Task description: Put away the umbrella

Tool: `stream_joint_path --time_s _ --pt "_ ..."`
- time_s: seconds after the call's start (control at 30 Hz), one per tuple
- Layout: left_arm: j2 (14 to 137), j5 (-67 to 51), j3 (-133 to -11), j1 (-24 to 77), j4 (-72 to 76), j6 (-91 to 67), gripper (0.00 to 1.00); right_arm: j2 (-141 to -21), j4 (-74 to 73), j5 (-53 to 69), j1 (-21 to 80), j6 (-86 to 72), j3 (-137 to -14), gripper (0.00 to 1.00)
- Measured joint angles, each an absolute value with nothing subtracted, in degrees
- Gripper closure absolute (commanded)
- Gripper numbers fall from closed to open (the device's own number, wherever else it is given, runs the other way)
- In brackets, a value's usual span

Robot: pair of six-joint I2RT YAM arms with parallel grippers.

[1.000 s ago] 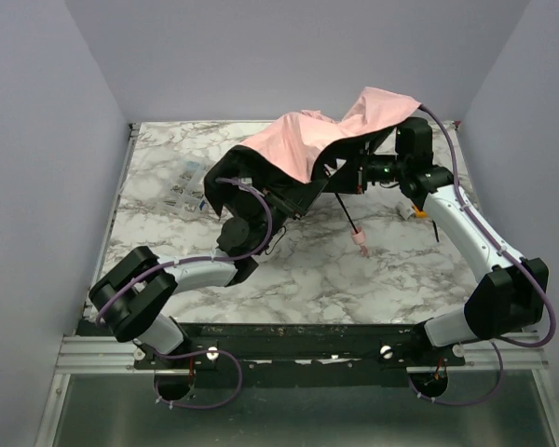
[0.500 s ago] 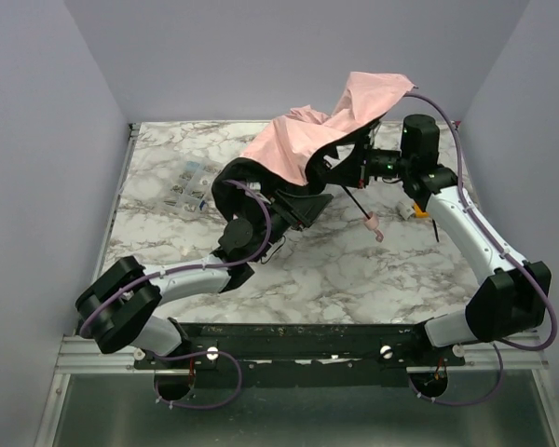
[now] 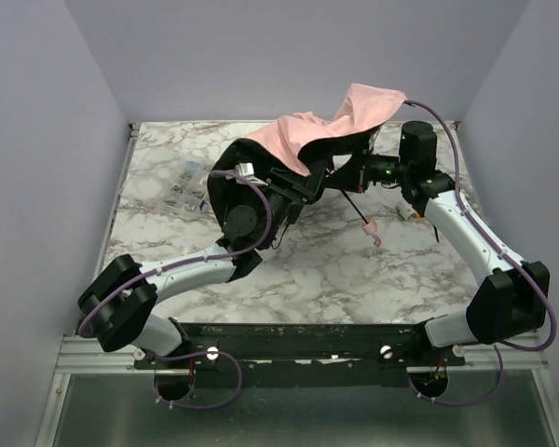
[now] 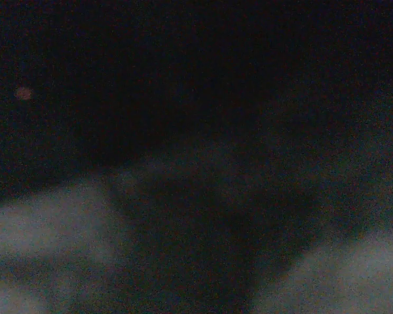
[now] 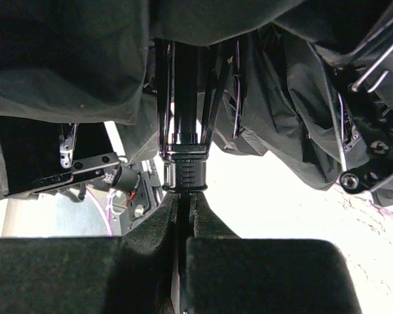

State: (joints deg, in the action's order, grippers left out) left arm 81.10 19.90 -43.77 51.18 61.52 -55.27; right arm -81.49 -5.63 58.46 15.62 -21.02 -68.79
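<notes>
The umbrella [image 3: 303, 140] is half open above the table's far side, pale pink on top and black underneath. Its thin dark shaft [image 3: 354, 205] slants down to the small pink handle [image 3: 370, 226], which hangs over the marble. My right gripper [image 3: 361, 175] is shut on the shaft just below the black runner [image 5: 183, 173]; in the right wrist view my right gripper [image 5: 184, 203] pinches the rod between its pads. My left gripper [image 3: 293, 186] reaches under the black canopy. How its jaws stand is hidden, and the left wrist view is almost all dark.
A small clear packet [image 3: 186, 186] lies on the marble table [image 3: 307, 270] at the left. A small orange object [image 3: 417, 212] sits beside the right forearm. Metal ribs [image 5: 367, 65] and loose black fabric hang around the right gripper.
The umbrella has tilted a little, its handle swinging right and away from me. My left arm has pushed forward and deeper under the canopy. The right gripper's grip on the shaft is unchanged.
</notes>
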Motion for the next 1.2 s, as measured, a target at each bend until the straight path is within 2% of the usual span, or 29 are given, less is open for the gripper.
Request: stream_joint_path --time_s 0.07,0.2,0.37,0.47,0.53,0.67,0.77,0.83,0.87,0.93,1.03,1.2 --pt "81.84 21.67 -46.3 51.37 60.29 -55.02 0.39 -81.41 -5.61 58.06 15.64 -20.97 -68.79 0.99" --pt "82.52 24.97 -50.37 51.88 53.6 -55.79 0.4 -81.12 -5.67 56.86 15.7 -20.73 -68.79 0.99" --pt "83.22 26.61 -53.98 52.29 46.26 -56.84 0.47 -80.75 -6.17 55.4 15.94 -19.64 -68.82 0.99" --pt "84.05 27.18 -54.92 52.62 43.46 -57.21 0.47 -80.4 -6.39 54.78 16.21 -19.38 -68.82 0.99" --pt "84.82 27.22 -55.02 52.71 43.07 -57.23 0.47 -80.07 -6.57 54.39 16.23 -19.35 -68.82 0.99" --pt "86.15 27.18 -54.46 52.95 44.97 -56.93 0.57 -79.68 -6.59 53.74 16.29 -19.31 -68.84 0.99" --pt "86.52 27.18 -54.11 53.12 45.95 -56.36 0.59 -79.55 -6.59 53.6 16.4 -19.33 -68.84 0.99" --pt "86.59 27.22 -54.11 53.12 46.5 -55.79 0.65 -79.44 -6.57 53.63 16.45 -19.35 -68.84 0.99" --pt "86.63 27.42 -54.11 53.12 46.76 -55.4 0.73 -79.35 -6.57 53.63 16.47 -19.35 -68.84 0.99" --pt "86.85 27.66 -54.11 53.12 47.68 -54.57 0.8 -79.15 -6.57 53.63 16.47 -19.35 -68.84 0.99" --pt "87.39 27.86 -54.15 53.12 49.36 -53.8 0.99 -79.02 -6.55 53.45 16.45 -19.09 -68.82 0.99" --pt "88.16 27.77 -54.65 52.99 50.59 -52.93 1.0 -78.59 -6.52 52.71 16.38 -17.91 -68.82 0.98"
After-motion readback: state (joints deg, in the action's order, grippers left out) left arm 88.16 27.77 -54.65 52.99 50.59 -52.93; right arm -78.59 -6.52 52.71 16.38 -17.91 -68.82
